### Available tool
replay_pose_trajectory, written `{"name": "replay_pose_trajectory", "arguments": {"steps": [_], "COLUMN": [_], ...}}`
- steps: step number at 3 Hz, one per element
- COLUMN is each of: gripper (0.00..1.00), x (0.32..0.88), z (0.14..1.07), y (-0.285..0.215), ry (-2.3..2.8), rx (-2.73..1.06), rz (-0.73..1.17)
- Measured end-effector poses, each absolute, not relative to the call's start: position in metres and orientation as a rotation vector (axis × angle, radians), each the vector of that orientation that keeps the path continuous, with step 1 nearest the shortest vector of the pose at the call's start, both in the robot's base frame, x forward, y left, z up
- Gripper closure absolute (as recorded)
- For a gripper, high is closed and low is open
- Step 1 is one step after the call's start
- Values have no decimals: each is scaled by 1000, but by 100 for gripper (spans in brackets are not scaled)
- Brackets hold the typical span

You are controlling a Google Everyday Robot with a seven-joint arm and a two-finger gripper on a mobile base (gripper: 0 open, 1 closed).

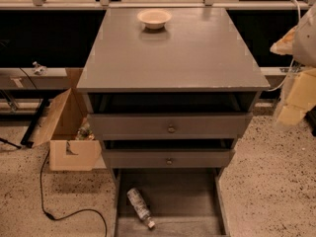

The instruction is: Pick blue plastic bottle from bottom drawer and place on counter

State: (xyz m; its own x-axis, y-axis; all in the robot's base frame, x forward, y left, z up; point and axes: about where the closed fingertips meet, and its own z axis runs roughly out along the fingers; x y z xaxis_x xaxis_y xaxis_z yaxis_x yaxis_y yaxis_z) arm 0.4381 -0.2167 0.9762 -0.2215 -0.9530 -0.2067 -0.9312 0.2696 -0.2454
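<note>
Grey matte desk (173, 58) = top of a 3-drawer cabinet, seen from front & above. Edges look a bit chipped, esp. along the sides. A cream bowl (154, 18) sits upright near the back edge, roughly centre.

Below the desk, top drawer (123, 125) & middle drawer (133, 158) are each pulled out a little, w/ dark gaps above them. Each has a small round metal knob at centre: upper knob (171, 129), lower knob (169, 161).

The bottom drawer (182, 196) is pulled far out toward the camera, plain grey floor showing. The blue plastic bottle (138, 207) lies on its side in there, in the front-left part, set diagonally: base toward back-left, pale cap toward front-right, cap close to the drawer's front wall. Clear body w/ a whitish label.

The pincer (295, 102) shows as pale yellowish blurred shapes at the far R edge of the view, about level w/ the desk's front edge & the top drawer, off to the cabinet's side. It's well apart from the bottle & the bowl. Can't tell if it's spread or pressed together.

L of the cabinet: open cardboard box (64, 132) on the speckled floor (266, 181), stuff inside too small to ID. A black cable (64, 214) snakes across the floor in front of it.
</note>
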Motion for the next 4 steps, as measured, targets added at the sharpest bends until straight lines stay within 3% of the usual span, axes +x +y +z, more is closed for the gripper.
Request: {"name": "replay_pose_trajectory", "arguments": {"steps": [2, 4], "gripper": [0, 0], "x": [438, 426], "z": [953, 813], "y": [-210, -155], "ry": [2239, 2285], "rx": [-1707, -1545], "rz": [-3, 421]}}
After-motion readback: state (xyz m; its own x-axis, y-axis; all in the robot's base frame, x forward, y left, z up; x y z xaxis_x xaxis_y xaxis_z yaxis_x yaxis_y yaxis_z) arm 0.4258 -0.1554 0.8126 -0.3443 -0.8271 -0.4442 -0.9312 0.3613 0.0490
